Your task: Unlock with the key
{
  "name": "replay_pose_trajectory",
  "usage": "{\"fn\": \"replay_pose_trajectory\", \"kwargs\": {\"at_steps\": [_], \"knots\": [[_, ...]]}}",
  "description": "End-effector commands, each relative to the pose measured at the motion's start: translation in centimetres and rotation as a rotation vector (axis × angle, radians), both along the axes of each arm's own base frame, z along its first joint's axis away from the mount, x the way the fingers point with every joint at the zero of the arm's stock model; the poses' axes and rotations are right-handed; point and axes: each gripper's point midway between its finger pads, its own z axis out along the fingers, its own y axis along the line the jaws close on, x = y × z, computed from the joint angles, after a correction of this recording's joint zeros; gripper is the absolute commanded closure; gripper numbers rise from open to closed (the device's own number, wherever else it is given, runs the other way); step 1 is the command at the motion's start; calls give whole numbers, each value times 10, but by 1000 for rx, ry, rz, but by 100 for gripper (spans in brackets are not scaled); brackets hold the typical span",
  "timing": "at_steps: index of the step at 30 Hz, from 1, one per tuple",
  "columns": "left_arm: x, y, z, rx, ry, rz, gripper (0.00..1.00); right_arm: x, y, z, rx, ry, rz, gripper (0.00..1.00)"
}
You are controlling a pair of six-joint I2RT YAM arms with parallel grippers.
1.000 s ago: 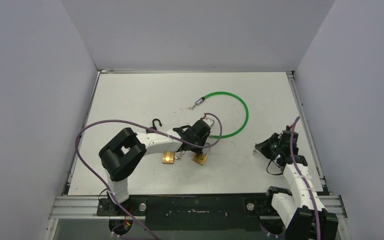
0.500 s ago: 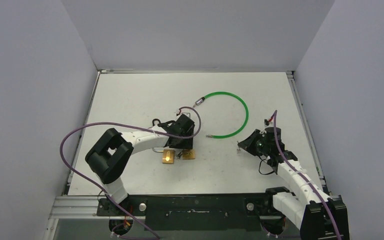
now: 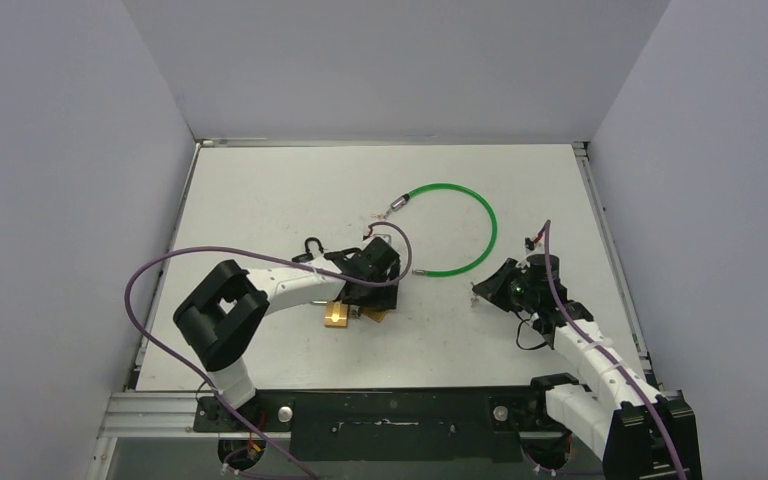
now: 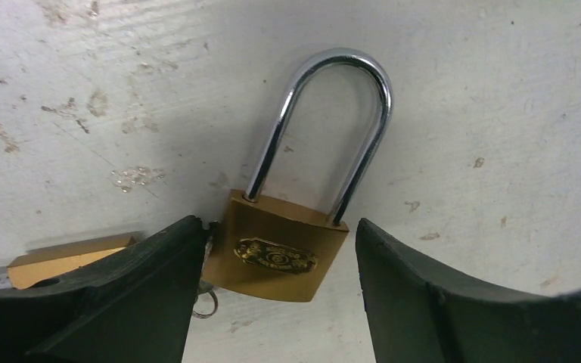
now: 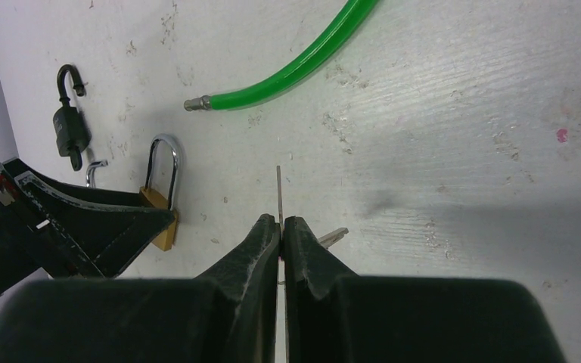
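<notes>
Counter (image 3: 260, 190): white, scuffed; the padlocks and green cable are laid on it.
Brass padlock (image 4: 276, 257): laid flat near the middle of the counter, between the fingers of the left gripper; the chrome shackle (image 4: 340, 54) is seated in the body and pointed away from the wrist.
Left gripper (image 4: 278, 224): fingers are held apart on either side of the brass padlock body; the left finger is at the body's corner, the right finger is clear of it.
Key (image 5: 278, 189): seen edge-on as a thin blade, over the right part of the counter and well apart from the brass padlock.
Right gripper (image 5: 280, 223): fingers are pressed together on the key.
Second brass padlock (image 4: 68, 261): partly hidden behind the left finger.
Black padlock (image 5: 68, 128): small, set beyond the left arm.
Green cable (image 5: 295, 70): curved, with metal end fittings, laid farther back.
</notes>
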Motion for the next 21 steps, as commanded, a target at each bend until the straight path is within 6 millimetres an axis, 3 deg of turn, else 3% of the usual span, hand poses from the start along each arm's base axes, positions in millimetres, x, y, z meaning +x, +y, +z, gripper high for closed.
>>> {"fn": "replay_pose_trajectory", "kwargs": {"at_steps": [1, 9, 21], "knots": [[1, -14, 10, -3, -11, 4, 31, 12, 5, 15, 7, -79, 19, 100], [-5, -40, 23, -9, -71, -83, 30, 6, 5, 11, 2, -76, 34, 100], [-9, -25, -8, 177, -25, 1, 31, -2, 5, 5, 0, -66, 50, 100]]}}
